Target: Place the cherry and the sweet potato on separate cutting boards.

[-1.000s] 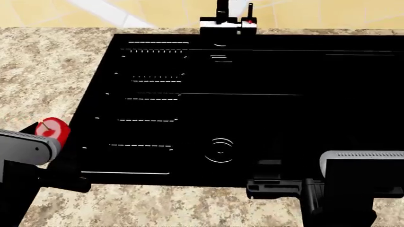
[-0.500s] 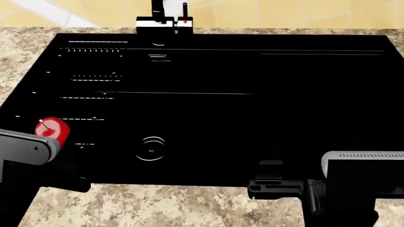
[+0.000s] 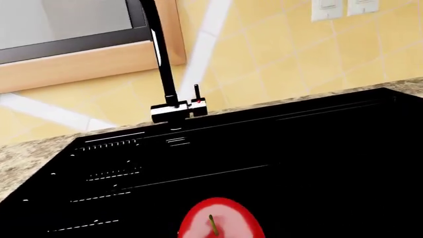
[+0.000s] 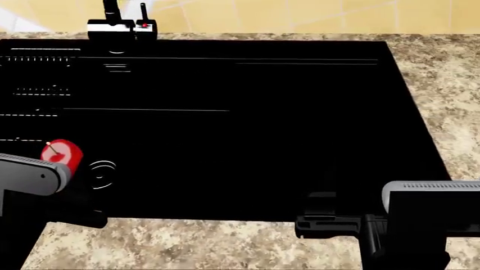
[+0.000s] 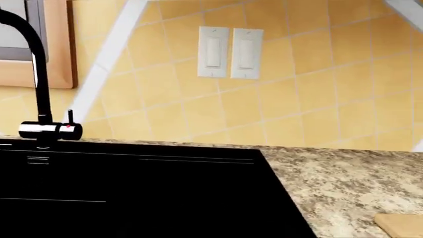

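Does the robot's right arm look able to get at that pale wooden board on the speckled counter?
Probably yes. A corner of the light wooden board shows in the right wrist view, on the granite counter to the right of the black sink, with nothing seen between. Most of it is out of frame, so this is uncertain.

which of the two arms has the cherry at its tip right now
The left arm: the red cherry sits right at the end of the left gripper, and fills the foreground of the left wrist view. The right gripper has nothing by it.
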Controlling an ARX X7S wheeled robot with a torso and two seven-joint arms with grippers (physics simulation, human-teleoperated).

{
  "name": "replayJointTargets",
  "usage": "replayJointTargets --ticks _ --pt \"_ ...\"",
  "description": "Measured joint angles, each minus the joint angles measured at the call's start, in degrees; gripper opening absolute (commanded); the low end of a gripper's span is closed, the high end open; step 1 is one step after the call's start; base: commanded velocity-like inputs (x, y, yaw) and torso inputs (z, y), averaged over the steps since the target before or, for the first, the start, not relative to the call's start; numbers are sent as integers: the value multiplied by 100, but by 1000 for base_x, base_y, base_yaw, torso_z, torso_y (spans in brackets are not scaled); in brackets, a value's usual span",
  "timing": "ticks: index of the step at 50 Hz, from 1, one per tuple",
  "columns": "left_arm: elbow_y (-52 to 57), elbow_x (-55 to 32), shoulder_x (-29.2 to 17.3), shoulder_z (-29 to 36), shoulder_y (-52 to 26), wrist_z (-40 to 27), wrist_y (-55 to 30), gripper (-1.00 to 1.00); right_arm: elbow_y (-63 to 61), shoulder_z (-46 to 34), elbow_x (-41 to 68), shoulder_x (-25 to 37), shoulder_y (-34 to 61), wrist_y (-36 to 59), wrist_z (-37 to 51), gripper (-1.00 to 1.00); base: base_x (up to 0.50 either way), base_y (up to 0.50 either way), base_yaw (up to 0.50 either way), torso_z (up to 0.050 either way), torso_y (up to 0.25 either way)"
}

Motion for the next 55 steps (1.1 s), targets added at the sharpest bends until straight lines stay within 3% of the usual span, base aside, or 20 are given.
replayJointTargets --ticks 55 --pt "-141 12 -11 88 10 53 135 -100 -88 -31 45 105 -10 20 81 100 -3 -500 0 0 0"
